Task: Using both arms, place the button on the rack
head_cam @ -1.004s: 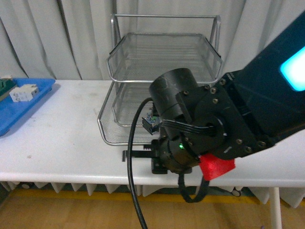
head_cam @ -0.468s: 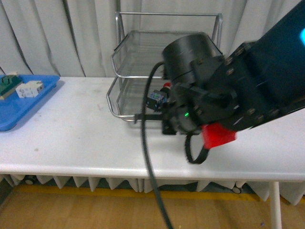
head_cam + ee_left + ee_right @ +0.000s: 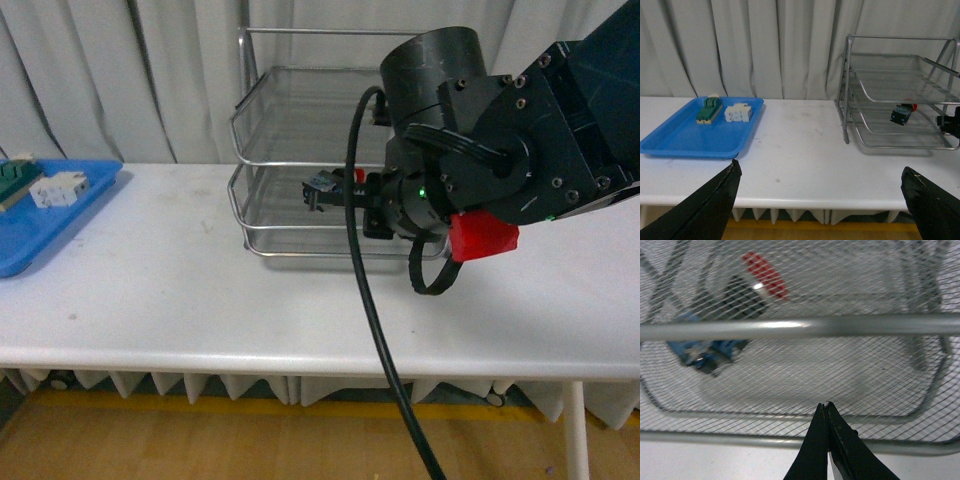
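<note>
The button (image 3: 902,113) lies in a lower tier of the wire-mesh rack (image 3: 900,95), red cap toward the far side, blue-and-black body nearer. The right gripper (image 3: 826,432) sits just outside the rack's near rail with its fingertips pressed together, holding nothing. The left gripper (image 3: 820,195) is spread wide above the white desk (image 3: 800,150). Far left, a blue tray (image 3: 690,140) carries two small blocks.

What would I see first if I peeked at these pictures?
The big black right arm fills the front view, reaching toward the silver rack on the white table. A small red-capped button sits on the lower tier of the rack. Off to the left lies a blue tray holding two little blocks.
</note>
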`<state>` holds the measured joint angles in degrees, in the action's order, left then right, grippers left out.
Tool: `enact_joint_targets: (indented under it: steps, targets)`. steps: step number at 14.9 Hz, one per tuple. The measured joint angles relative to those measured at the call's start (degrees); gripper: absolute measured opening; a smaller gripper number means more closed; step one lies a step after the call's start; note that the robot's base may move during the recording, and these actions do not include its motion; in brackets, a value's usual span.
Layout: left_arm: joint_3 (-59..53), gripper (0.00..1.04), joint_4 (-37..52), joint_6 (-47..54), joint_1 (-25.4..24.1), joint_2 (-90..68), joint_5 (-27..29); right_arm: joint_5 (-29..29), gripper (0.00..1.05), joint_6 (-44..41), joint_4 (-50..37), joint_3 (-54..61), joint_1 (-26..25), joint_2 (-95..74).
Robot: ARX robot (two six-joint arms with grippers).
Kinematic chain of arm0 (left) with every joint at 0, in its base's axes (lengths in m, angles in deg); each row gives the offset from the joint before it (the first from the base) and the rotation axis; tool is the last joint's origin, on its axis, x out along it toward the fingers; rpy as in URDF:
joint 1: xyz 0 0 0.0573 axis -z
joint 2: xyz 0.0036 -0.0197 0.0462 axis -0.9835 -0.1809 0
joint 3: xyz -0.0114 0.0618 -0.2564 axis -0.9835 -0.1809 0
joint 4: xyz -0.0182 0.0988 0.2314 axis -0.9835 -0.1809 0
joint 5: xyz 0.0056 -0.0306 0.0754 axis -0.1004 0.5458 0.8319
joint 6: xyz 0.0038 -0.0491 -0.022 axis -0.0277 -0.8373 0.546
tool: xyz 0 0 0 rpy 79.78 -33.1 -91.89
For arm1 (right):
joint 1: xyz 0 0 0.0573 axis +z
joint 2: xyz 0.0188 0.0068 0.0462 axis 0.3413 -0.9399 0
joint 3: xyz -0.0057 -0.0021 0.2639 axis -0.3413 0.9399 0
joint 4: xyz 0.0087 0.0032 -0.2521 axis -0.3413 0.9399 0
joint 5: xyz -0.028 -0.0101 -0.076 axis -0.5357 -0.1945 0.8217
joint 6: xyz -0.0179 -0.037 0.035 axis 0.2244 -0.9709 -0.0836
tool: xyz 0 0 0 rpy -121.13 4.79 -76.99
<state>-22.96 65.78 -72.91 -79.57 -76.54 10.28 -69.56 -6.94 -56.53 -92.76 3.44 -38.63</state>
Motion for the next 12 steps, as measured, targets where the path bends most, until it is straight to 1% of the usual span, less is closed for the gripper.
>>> enact_joint_targets:
  steps: [3, 4, 6, 8, 9, 10, 11, 12]
  targets:
    - [0.00, 0.98, 0.00, 0.00, 0.00, 0.00, 0.02, 0.50, 0.02, -0.92, -5.03, 1.46, -2.54, -0.72]
    - [0.00, 0.98, 0.00, 0.00, 0.00, 0.00, 0.00, 0.57, 0.02, -1.22, -7.89, 3.08, -2.80, -0.61]
    - [0.00, 0.98, -0.02, 0.00, 0.00, 0.00, 0.02, -0.31, 0.02, -2.40, -12.41, 8.72, -1.88, 1.88]
    - [0.00, 0.98, 0.00, 0.00, 0.00, 0.00, 0.02, -1.01, 0.02, -3.91, -18.01, 16.31, -0.33, 7.76]
    - [0.00, 0.98, 0.00, 0.00, 0.00, 0.00, 0.02, -0.04, 0.09, -6.12, -23.91, 22.16, 0.90, 12.70]
    - [0.00, 0.98, -0.02, 0.00, 0.00, 0.00, 0.04, 1.46, 0.21, -7.76, -27.47, 26.16, 1.46, 16.76]
    - [0.00, 0.98, 0.02, 0.02, 0.00, 0.00, -0.02, 6.75, 0.13, -11.02, -40.72, 29.46, 1.38, 16.72]
    - [0.00, 0.98, 0.04, 0.00, 0.00, 0.00, 0.00, 8.57, 0.01, -14.34, -49.72, 36.24, -0.42, 18.19]
